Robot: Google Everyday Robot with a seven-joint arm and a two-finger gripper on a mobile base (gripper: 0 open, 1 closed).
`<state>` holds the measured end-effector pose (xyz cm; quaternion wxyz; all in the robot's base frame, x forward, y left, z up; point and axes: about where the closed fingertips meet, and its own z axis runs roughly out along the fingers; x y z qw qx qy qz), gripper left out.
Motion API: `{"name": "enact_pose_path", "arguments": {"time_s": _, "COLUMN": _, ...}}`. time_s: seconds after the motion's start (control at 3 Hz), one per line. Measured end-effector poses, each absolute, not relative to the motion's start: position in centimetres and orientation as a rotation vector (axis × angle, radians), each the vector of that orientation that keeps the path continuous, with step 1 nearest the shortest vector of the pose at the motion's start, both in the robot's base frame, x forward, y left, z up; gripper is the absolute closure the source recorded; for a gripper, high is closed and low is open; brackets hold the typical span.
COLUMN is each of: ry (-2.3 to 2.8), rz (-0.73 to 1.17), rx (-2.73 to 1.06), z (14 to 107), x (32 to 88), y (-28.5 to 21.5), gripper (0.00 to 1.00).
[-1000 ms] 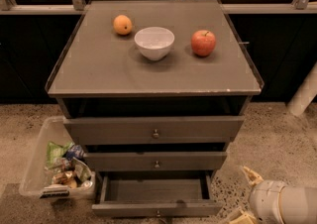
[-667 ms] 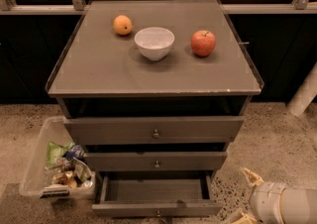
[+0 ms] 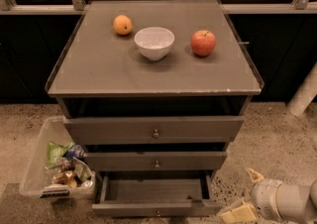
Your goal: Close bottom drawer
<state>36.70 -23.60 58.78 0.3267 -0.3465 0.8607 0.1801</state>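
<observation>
The bottom drawer [image 3: 157,208] is the lowest of three in the dark grey-brown cabinet. It is pulled out toward me and its inside looks empty. Its flat front has a small round metal knob [image 3: 158,213] at the lower edge of the view. The middle drawer [image 3: 156,160] and top drawer [image 3: 154,130] stand above it, less far out. My gripper [image 3: 243,199] is at the lower right, low by the floor, to the right of the bottom drawer's front corner and apart from it. Its pale fingers show at the end of the white arm [image 3: 285,201].
On the cabinet top [image 3: 99,69] stand an orange [image 3: 122,25], a white bowl [image 3: 154,42] and a red apple [image 3: 203,42]. A clear plastic bin [image 3: 54,168] of snack packets sits on the floor left of the cabinet. A white post [image 3: 304,91] stands at the right.
</observation>
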Motion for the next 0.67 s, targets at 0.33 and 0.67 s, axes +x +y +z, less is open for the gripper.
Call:
{"name": "enact_pose_path", "arguments": {"time_s": 0.33, "ry": 2.279, "rz": 0.505, "rx": -0.838, "z": 54.0, "x": 38.7, "y": -25.2, "gripper": 0.0}}
{"name": "enact_pose_path", "arguments": {"time_s": 0.67, "ry": 2.319, "rz": 0.552, "rx": -0.741, "z": 49.4, "x": 38.4, "y": -26.6, "gripper": 0.0}}
